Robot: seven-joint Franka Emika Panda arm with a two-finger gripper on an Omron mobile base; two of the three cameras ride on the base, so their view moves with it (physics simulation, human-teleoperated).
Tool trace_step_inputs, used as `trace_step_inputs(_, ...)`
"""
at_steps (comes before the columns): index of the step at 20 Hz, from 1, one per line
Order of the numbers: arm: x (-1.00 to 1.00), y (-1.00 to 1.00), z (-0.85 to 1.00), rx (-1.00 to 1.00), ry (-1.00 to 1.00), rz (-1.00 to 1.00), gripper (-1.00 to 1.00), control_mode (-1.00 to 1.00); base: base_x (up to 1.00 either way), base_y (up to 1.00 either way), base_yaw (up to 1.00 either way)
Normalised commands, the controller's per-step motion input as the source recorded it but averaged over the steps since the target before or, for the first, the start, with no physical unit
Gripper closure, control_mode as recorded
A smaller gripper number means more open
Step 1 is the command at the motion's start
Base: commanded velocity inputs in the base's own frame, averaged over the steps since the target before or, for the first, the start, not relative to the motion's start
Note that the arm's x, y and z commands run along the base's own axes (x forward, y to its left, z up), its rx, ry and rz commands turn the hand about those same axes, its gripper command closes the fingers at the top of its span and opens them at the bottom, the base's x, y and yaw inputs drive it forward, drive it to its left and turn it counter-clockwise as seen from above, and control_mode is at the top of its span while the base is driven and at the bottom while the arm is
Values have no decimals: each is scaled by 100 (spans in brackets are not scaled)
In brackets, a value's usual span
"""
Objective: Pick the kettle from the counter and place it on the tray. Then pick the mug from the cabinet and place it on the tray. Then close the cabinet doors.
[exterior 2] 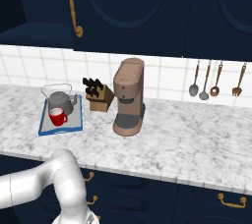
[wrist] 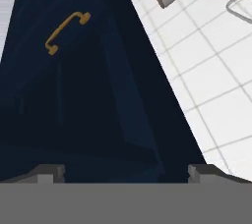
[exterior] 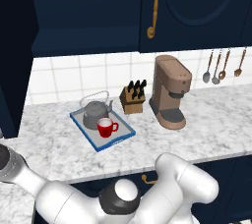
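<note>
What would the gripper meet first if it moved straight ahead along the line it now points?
Probably the navy cabinet door: the open gripper faces its panel, though depth is unclear.

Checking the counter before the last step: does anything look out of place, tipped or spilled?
Nothing is spilled or tipped. The kettle and mug stand upright on the tray. The tray sits askew to the counter edge. In the left base view, one cabinet door stands open.

Rendering evenly and brightly, with no clear light source. Casting only faint soft shadows on the tabletop (exterior: pixel 206 125) beside the coffee machine (exterior: pixel 170 93) and the tray (exterior: pixel 81 125). Sinking the navy cabinet (exterior: pixel 88 7) into near-black, swallowing detail. Showing no glare; looking slightly soft and pixelated, most in the hand view.
</note>
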Motion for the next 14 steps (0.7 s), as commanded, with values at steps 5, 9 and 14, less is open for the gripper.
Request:
trace_step_inputs(5, -11, -24, 46, 0, -12, 0, -100, -100, 0, 0, 0)
trace_step_inputs(9, 0, -53, 39, 0, -6, 0, -100, -100, 0, 0, 0)
trace_step_inputs(14, 0, -65, 46, 0, -3, 0, -100, -100, 0, 0, 0)
